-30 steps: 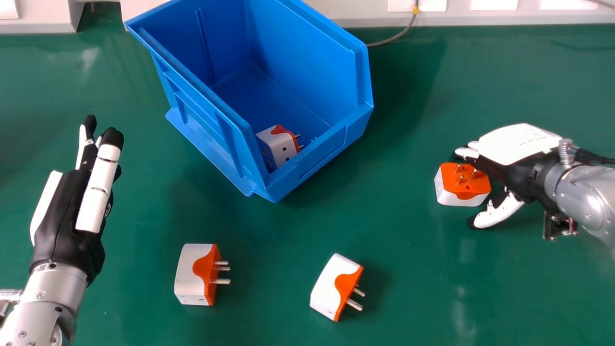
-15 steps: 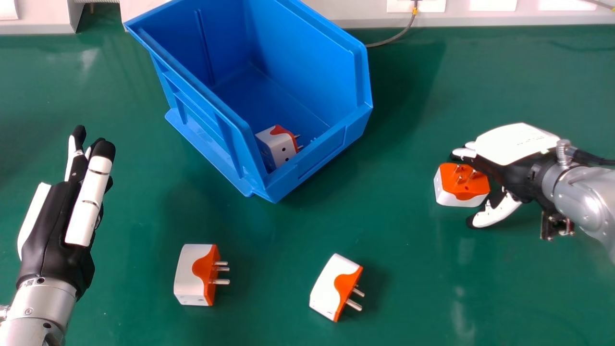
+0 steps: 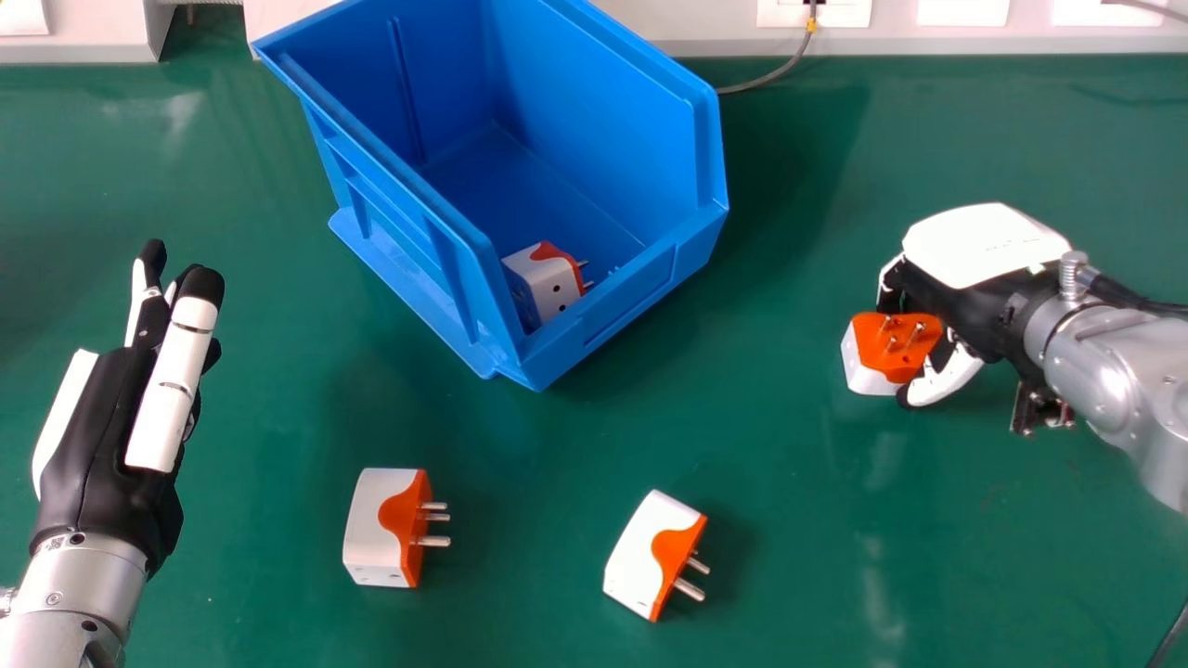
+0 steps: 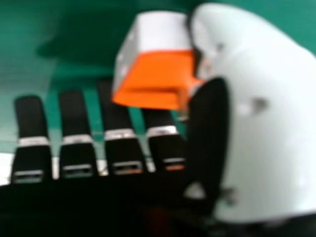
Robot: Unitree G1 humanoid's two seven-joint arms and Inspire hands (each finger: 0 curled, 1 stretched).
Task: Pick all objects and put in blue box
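At the right of the head view, my right hand [image 3: 984, 260] has its fingers and thumb curled round an orange and white plug adapter [image 3: 893, 345], prongs up, on the table. In the right hand view the adapter [image 4: 160, 76] lies between the thumb and fingers of my right hand [image 4: 121, 148]. My left hand [image 3: 111, 436] is at the left with straight fingers, holding nothing. Two more adapters lie on their sides: one at front left [image 3: 380, 529], one at front centre [image 3: 650, 552]. The blue box [image 3: 427, 209] holds another adapter [image 3: 546, 278] near its front corner.
The green table [image 3: 780, 464] stretches between the box and both hands. A white ledge [image 3: 687, 23] runs along the back, with a grey cable [image 3: 770, 76] coming down beside the box. Another dark cable [image 3: 1171, 635] shows at the lower right corner.
My right hand's fingers and thumb have closed in on the adapter, and its back has risen slightly. The left hand has moved a little left.
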